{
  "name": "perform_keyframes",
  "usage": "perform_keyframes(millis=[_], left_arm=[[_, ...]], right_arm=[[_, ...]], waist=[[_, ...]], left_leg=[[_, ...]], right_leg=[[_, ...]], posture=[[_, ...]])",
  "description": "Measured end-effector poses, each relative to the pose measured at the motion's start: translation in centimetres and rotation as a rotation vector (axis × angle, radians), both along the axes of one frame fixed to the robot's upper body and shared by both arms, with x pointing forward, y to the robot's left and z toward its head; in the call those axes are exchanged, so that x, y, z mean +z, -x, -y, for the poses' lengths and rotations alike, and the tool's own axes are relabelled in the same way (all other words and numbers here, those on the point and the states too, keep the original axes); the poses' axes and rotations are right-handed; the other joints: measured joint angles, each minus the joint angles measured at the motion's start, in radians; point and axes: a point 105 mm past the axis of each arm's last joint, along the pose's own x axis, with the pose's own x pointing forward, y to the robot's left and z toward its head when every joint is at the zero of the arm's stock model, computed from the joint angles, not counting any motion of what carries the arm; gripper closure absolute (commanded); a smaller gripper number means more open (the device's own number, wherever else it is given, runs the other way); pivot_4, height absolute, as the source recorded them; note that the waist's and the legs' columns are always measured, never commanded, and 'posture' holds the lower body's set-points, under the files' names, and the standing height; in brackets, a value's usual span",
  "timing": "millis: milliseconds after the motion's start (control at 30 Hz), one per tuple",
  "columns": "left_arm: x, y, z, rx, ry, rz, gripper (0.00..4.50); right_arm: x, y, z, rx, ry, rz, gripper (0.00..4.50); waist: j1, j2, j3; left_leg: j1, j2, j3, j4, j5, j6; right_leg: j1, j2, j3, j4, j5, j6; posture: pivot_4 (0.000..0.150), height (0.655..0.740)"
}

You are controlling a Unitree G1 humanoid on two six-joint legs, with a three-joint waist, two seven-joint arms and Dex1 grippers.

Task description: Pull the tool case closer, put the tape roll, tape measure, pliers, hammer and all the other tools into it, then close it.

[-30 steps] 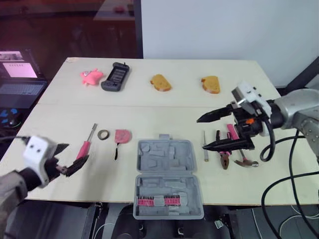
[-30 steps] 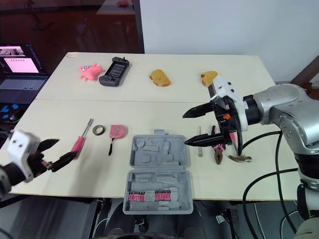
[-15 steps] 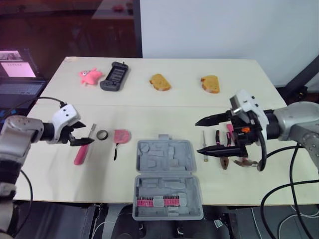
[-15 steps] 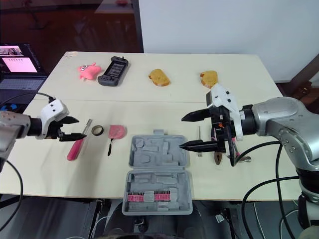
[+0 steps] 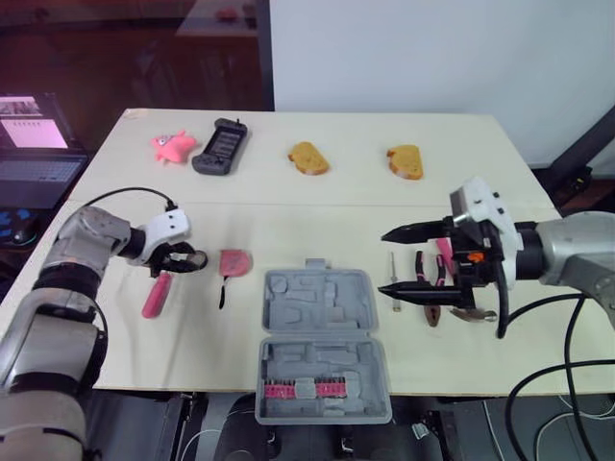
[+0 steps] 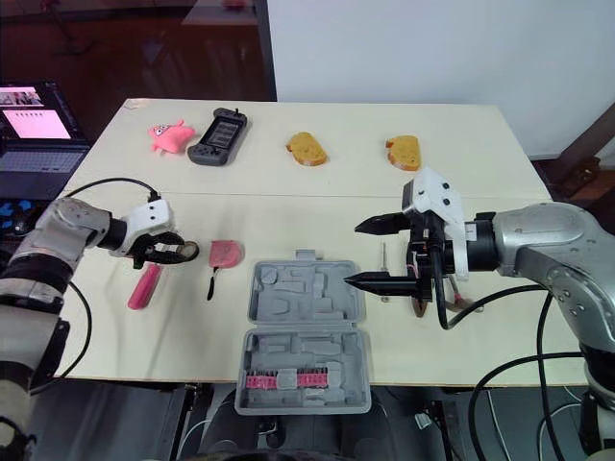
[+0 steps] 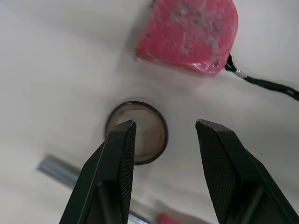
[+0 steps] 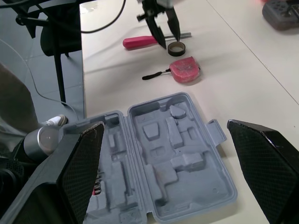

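The grey tool case [image 5: 323,342] lies open near the table's front edge, its moulded tray facing up. My left gripper [image 5: 184,259] is open and low over the small tape roll [image 7: 136,105], with one finger on each side of it. The pink tape measure [image 5: 235,261] lies just right of the roll. The pink-handled screwdriver [image 5: 157,294] lies to the roll's left. My right gripper [image 5: 384,261] hovers open beside the case's right side. Behind it lie a metal bit [image 5: 395,284], the pliers [image 5: 431,309] and the hammer [image 5: 473,313].
Along the table's far side lie a pink toy [image 5: 170,146], a black handheld device [image 5: 219,147] and two bread pieces [image 5: 309,158] [image 5: 405,161]. A laptop [image 5: 36,168] stands off the table's left edge. Cables hang beside my right arm.
My left arm has swung in from the table's front left corner to the tape roll, still open. My right gripper has shifted slightly toward the case.
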Motion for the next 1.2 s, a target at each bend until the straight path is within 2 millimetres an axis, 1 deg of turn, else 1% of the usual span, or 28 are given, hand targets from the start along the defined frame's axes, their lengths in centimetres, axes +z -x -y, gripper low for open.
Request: perform_keyframes(millis=[67, 167, 300, 367, 400, 467, 500, 633, 733, 833, 900, 967, 1000, 1033, 1133, 1200], left_arm=[[-0.4, 0.0, -0.1, 0.004, -0.011, -0.005, 2.35], [-0.4, -0.3, -0.1, 0.009, -0.036, 0.006, 2.35], [-1.2, -0.6, -0.2, 0.02, -0.077, 0.012, 2.35], [-1.1, -0.8, 0.0, 0.02, -0.083, 0.017, 2.91], [-1.2, -0.8, 0.1, 0.017, -0.084, 0.015, 3.28], [-1.2, -0.9, 0.4, 0.012, -0.082, 0.014, 4.3], [-1.2, -0.9, 0.4, 0.012, -0.082, 0.014, 4.48], [-1.0, -1.0, 0.3, 0.014, -0.089, 0.011, 4.48], [-0.5, -1.2, 0.3, 0.012, -0.094, 0.021, 4.48], [1.0, -1.5, 0.0, 0.006, -0.093, 0.036, 4.48], [2.9, -1.7, 0.1, -0.019, -0.085, 0.046, 4.48], [5.1, -2.0, 0.9, -0.059, -0.06, 0.065, 4.48], [5.8, -2.0, 1.4, -0.085, -0.047, 0.069, 4.48], [6.5, -1.9, 2.4, -0.128, -0.034, 0.065, 4.48], [7.2, -1.1, 5.1, -0.233, -0.003, 0.03, 4.48], [7.1, -0.5, 8.0, -0.313, 0.014, 0.009, 4.48]], right_arm=[[0.0, 0.0, 0.1, -0.007, 0.006, 0.003, 0.0], [0.2, 0.0, 0.4, -0.022, 0.015, 0.014, 0.0], [0.2, 0.0, 0.4, -0.032, 0.016, 0.016, 0.0], [0.2, 0.0, 0.4, -0.034, 0.015, 0.017, 0.0], [0.2, 0.0, 0.4, -0.035, 0.014, 0.017, 0.0], [0.2, 0.0, 0.4, -0.034, 0.013, 0.016, 0.0], [0.2, 0.0, 0.4, -0.032, 0.011, 0.015, 0.0], [0.2, 0.0, 0.4, -0.033, 0.014, 0.015, 0.0], [0.2, 0.0, 0.4, -0.033, 0.015, 0.015, 0.0], [0.2, 0.0, 0.4, -0.032, 0.015, 0.015, 0.0], [0.2, 0.0, 0.4, -0.03, 0.016, 0.013, 0.0], [0.2, 0.1, 0.4, -0.027, 0.016, 0.01, 0.0], [0.2, 0.1, 0.3, -0.025, 0.014, 0.007, 0.0], [0.1, 0.1, 0.3, -0.022, 0.014, 0.004, 0.0], [0.0, 0.2, 0.2, -0.022, 0.018, -0.005, 0.0], [-0.2, 0.4, 0.0, -0.02, 0.026, -0.011, 0.0]], waist=[[0.0, 0.0, 0.0], [0.0, 0.0, 0.0], [0.0, 0.0, 0.0], [0.002, 0.0, 0.0], [0.002, 0.0, 0.0], [0.002, 0.0, 0.0], [0.002, 0.0, 0.0], [0.0, 0.0, 0.0], [0.0, 0.0, 0.0], [0.0, -0.001, 0.0], [0.0, -0.001, 0.001], [0.003, -0.001, 0.001], [0.003, -0.001, 0.001], [0.002, -0.001, 0.001], [-0.001, -0.001, 0.001], [0.0, -0.001, 0.001]], left_leg=[[0.0, 0.0, 0.0, 0.0, 0.0, 0.0], [0.0, 0.0, 0.0, 0.0, 0.0, 0.0], [0.0, 0.0, 0.0, 0.0, 0.0, 0.0], [0.0, 0.001, 0.0, 0.0, 0.0, 0.0], [0.0, 0.001, 0.0, 0.0, 0.0, 0.0], [0.0, 0.001, -0.001, 0.001, 0.0, 0.0], [0.0, 0.001, -0.001, 0.001, 0.0, 0.0], [0.0, 0.001, -0.001, 0.001, 0.0, 0.0], [0.0, 0.001, 0.0, 0.001, 0.0, 0.0], [0.0, 0.001, 0.0, 0.001, 0.0, 0.0], [-0.001, 0.0, -0.001, 0.001, 0.0, 0.0], [-0.001, 0.001, -0.001, 0.001, 0.0, 0.0], [-0.001, 0.001, -0.001, 0.001, 0.0, 0.0], [-0.001, 0.001, -0.001, 0.001, 0.0, 0.0], [-0.001, 0.001, -0.001, 0.001, 0.0, 0.0], [-0.001, 0.001, -0.001, 0.001, 0.001, -0.002]], right_leg=[[0.0, 0.0, 0.0, 0.0, 0.0, 0.0], [0.0, 0.0, 0.0, 0.0, 0.0, 0.0], [0.0, 0.0, 0.0, 0.0, 0.0, 0.0], [0.0, 0.0, 0.0, 0.0, 0.0, 0.0], [0.0, 0.0, 0.0, 0.0, 0.0, 0.0], [0.001, 0.0, 0.0, 0.0, 0.0, 0.0], [0.001, 0.0, 0.0, 0.0, 0.0, 0.0], [0.0, 0.0, 0.0, 0.0, 0.0, 0.0], [0.0, 0.0, 0.0, 0.0, 0.0, 0.0], [0.0, 0.0, 0.0, 0.0, 0.0, 0.0], [0.0, 0.0, -0.001, 0.0, 0.0, 0.0], [0.0, 0.0, -0.001, 0.0, 0.0, 0.0], [0.001, -0.001, -0.001, 0.0, 0.0, 0.0], [0.001, -0.001, -0.001, 0.0, 0.0, 0.0], [0.001, 0.0, -0.001, 0.0, 0.0, 0.0], [0.001, 0.0, -0.001, 0.0, 0.0, 0.0]], posture=[[0.15, 0.7188], [0.15, 0.7188], [0.15, 0.7188], [0.15, 0.7188], [0.15, 0.7188], [0.15, 0.7188], [0.15, 0.7188], [0.15, 0.7188], [0.15, 0.7188], [0.15, 0.7188], [0.15, 0.7188], [0.15, 0.7188], [0.15, 0.7188], [0.15, 0.7188], [0.15, 0.7188], [0.15, 0.7188]])
